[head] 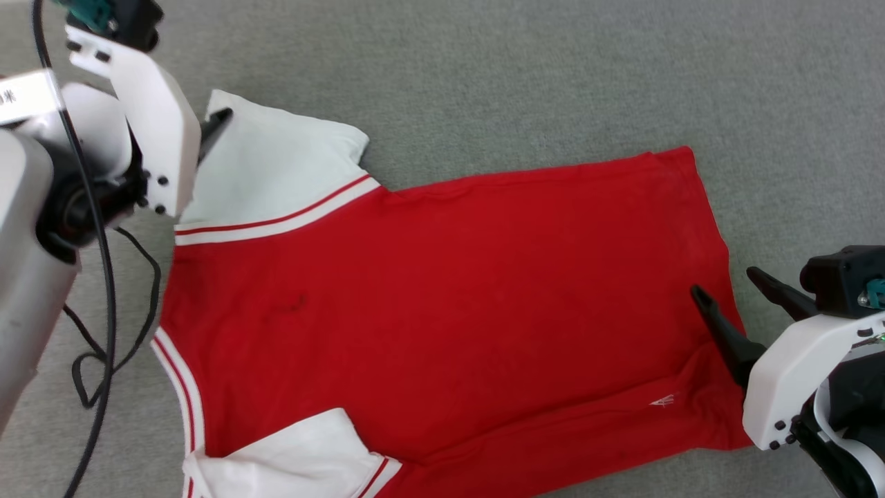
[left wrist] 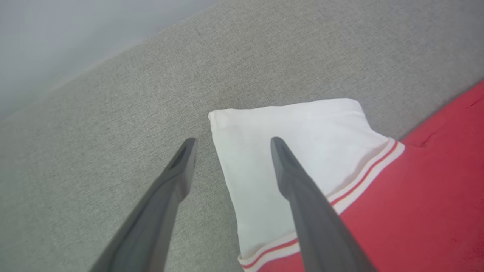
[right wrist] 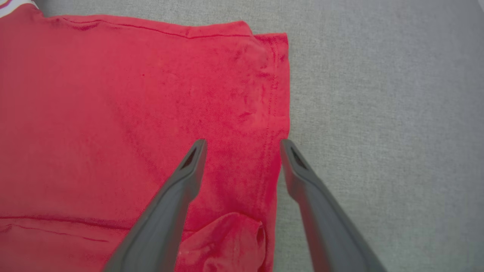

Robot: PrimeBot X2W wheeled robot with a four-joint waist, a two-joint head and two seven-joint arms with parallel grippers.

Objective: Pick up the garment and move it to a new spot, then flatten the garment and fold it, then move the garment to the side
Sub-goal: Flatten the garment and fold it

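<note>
The garment (head: 442,290) lies spread on the grey surface, a red body with white sleeves and striped trim, collar end to the left and hem to the right. My left gripper (left wrist: 233,141) is open above the far white sleeve (left wrist: 302,132), its fingers straddling the sleeve's outer edge; one dark fingertip (head: 216,124) pokes out past the white wrist housing. My right gripper (head: 726,285) is open at the hem (right wrist: 278,94), one finger over the red cloth and the other over bare surface. Neither holds anything.
A black cable (head: 104,332) loops on the grey surface (head: 553,69) left of the collar. The garment's near side edge is folded over, with a small white mark (head: 662,400). A paler strip (left wrist: 56,37) borders the surface beyond the sleeve.
</note>
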